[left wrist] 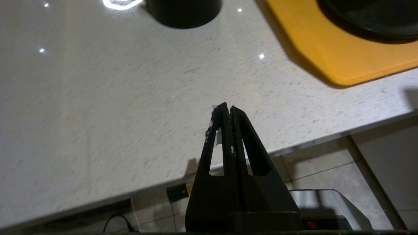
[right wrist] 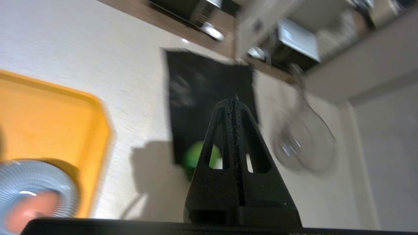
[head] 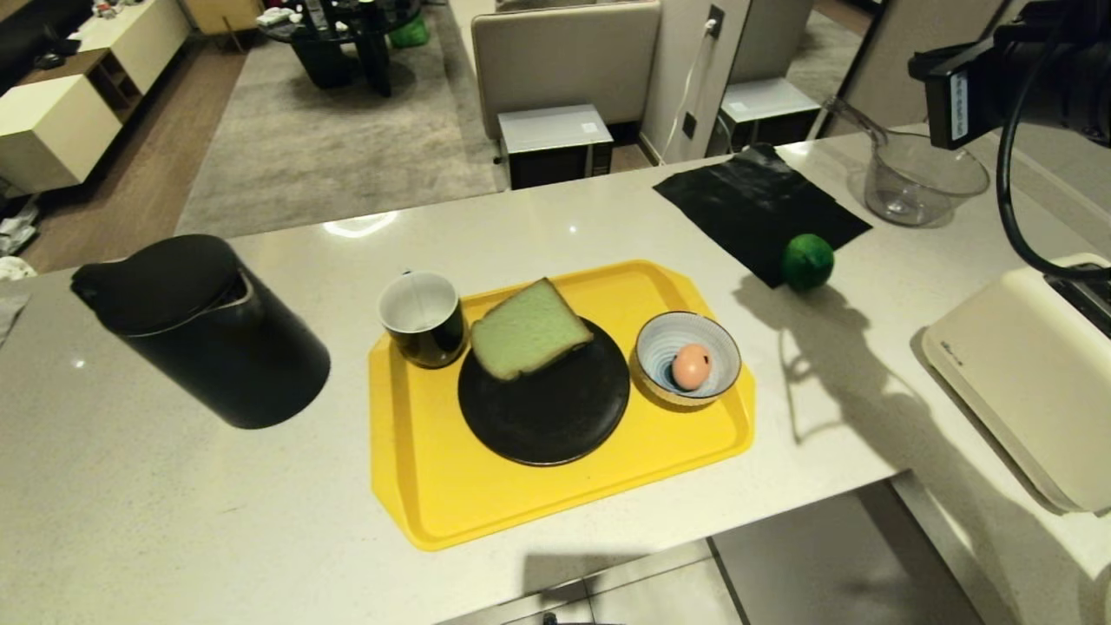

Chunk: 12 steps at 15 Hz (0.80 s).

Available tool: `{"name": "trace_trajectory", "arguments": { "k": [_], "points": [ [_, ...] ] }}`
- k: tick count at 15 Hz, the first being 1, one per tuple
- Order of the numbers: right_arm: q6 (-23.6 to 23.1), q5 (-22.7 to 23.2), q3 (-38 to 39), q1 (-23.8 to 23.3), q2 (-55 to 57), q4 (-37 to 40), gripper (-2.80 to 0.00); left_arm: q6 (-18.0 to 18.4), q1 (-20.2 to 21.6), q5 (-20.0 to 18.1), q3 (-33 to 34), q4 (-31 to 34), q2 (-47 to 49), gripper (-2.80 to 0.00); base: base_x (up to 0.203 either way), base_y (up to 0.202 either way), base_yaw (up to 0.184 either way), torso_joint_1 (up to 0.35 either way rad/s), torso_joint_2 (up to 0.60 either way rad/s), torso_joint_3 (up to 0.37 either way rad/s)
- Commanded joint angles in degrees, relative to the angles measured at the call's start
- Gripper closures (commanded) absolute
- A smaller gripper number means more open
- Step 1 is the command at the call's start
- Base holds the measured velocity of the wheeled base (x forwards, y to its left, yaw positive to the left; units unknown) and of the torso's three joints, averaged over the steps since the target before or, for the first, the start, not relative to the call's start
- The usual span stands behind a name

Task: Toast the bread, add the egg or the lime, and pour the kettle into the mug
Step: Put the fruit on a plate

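Note:
The pale green bread [head: 528,330] lies on a black plate [head: 547,408] on the yellow tray [head: 434,486]. On the tray's left corner stands the black mug [head: 423,317], white inside. The egg [head: 691,365] rests in a blue-and-white striped bowl [head: 687,358] on the tray's right. The black kettle [head: 200,330] stands on the counter at the left. The lime [head: 807,260] sits at the edge of a black mat [head: 755,204]. My right gripper [right wrist: 234,99] is shut and empty, hovering above the lime [right wrist: 192,156]. My left gripper [left wrist: 227,107] is shut and empty by the counter's near edge.
A glass pot [head: 924,178] with a long handle stands at the back right. A cream-coloured appliance [head: 1024,373] fills the right end of the counter. My right arm [head: 998,78] hangs at the top right. Beyond the counter are a rug and furniture.

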Motion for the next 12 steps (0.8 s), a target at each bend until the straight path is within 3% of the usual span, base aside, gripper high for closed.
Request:
{"name": "trace_trajectory", "arguments": {
  "k": [1, 3, 7, 12],
  "points": [
    [0.0, 2.2, 0.0, -1.0, -0.4, -0.1, 0.00, 0.0, -0.1, 0.0, 0.0, 0.0, 0.0, 0.00, 0.002, -0.008, 0.118, -0.003, 0.00, 0.002],
    [-0.1, 5.5, -0.1, -1.9, -0.4, -0.2, 0.00, 0.0, -0.1, 0.0, 0.0, 0.0, 0.0, 0.00, 0.000, -0.006, 0.135, 0.005, 0.01, 0.002],
    [0.4, 5.5, -0.4, -3.3, 1.4, -0.3, 0.00, 0.0, -0.1, 0.0, 0.0, 0.0, 0.0, 0.00, 0.001, -0.001, 0.040, -0.003, 0.00, 0.003],
    [4.6, 3.2, -1.4, -3.6, 3.3, -0.3, 0.00, 0.1, -0.1, 0.0, 0.0, 0.0, 0.0, 0.00, 0.000, 0.000, 0.000, 0.000, 0.00, 0.000]
  ]
}}
